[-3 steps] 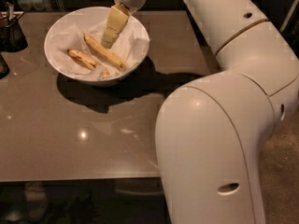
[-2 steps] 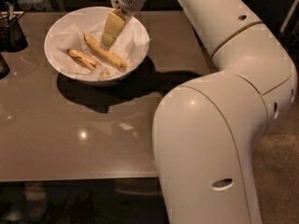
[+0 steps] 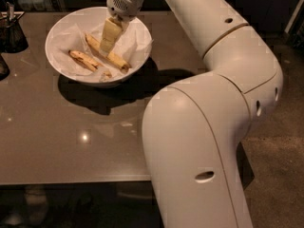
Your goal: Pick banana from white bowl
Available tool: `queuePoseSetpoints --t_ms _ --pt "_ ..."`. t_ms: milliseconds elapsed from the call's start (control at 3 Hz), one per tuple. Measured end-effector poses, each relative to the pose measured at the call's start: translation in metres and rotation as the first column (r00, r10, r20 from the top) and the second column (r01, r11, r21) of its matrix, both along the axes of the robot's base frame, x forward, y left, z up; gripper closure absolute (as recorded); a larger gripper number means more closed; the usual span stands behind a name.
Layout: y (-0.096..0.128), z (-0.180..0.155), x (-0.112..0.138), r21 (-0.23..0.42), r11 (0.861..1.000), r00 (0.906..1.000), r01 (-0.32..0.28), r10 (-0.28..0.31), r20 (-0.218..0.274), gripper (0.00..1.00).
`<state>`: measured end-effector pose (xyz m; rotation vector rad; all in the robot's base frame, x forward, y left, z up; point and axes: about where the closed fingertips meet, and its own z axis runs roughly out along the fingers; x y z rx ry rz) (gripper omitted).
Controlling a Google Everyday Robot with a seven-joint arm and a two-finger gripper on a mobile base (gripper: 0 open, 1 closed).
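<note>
The arm was stretched from near right over the table (image 3: 57, 137), the gripper (image 3: 108, 44) pointed down into the white bowl (image 3: 61, 25), over the banana (image 3: 116, 60); its spread could not be judged. The banana was laid inside, long axis far-left to near-right.

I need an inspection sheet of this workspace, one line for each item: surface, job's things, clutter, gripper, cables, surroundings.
Surface: glossy brown table, with light spots reflected on it.
Job's things: banana lies in the white bowl on crumpled paper. The bowl stands on the far part of the table.
Clutter: short brown banana in the same bowl. Dark containers at the left edge.
Gripper: gripper reaches down into the bowl, over the far half of the banana. Whether it touches the banana cannot be told.
Cables: nothing seen.
Surroundings: white arm fills the right foreground. Dark floor to the right.
</note>
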<state>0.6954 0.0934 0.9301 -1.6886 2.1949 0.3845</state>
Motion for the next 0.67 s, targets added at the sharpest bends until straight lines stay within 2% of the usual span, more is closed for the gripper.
queuePoseSetpoints --t_ms 667 --pt "0.010 -0.033 0.012 -0.010 1.000 0.9982 -0.016 0.015 -0.057 0.32"
